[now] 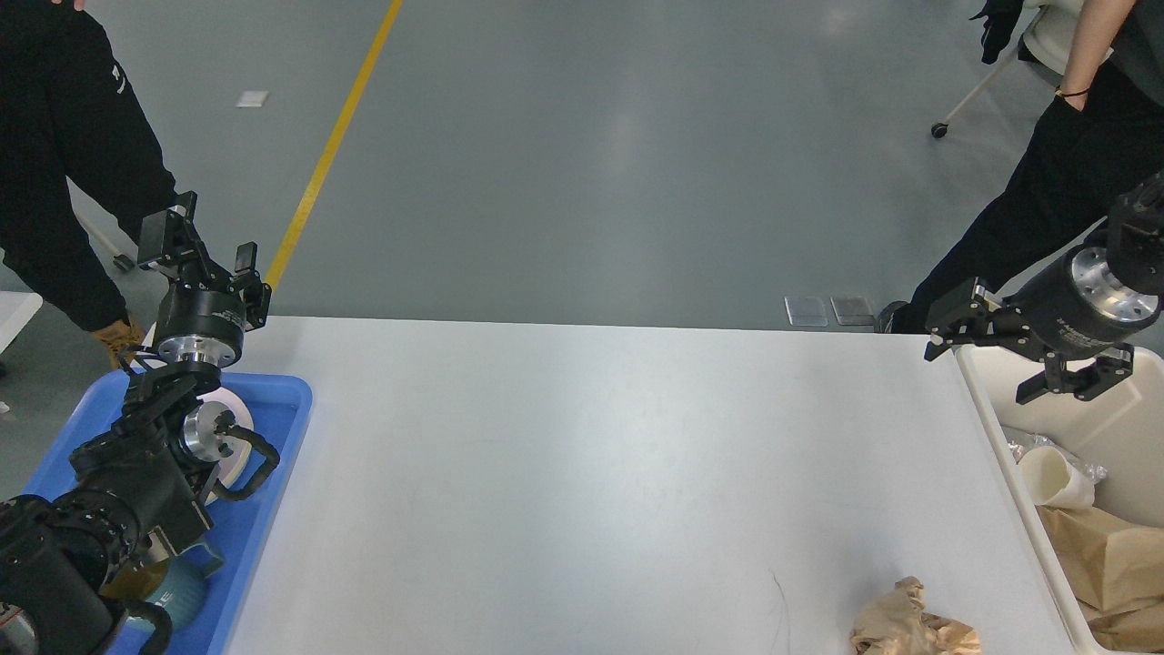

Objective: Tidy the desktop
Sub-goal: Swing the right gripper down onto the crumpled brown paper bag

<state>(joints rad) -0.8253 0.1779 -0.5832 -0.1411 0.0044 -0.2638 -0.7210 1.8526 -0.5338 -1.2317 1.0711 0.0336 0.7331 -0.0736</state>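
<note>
White tabletop [582,473] spread below me, both my jaws apart and holding nothing.

The tabletop fills the middle of my view, with a crumpled brown paper wad [912,626] at its near right edge. My left jaws [207,246] hang over the far left corner, above the blue tray [273,473] holding a teal mug [182,591]. My right jaws [1023,355] hover over the cream bin [1018,473], which contains a white cup [1055,478] and brown paper [1109,555].

Tray [273,473] left of desktop [582,473], bin [1000,428] right, paper [909,623] on desktop.
</note>
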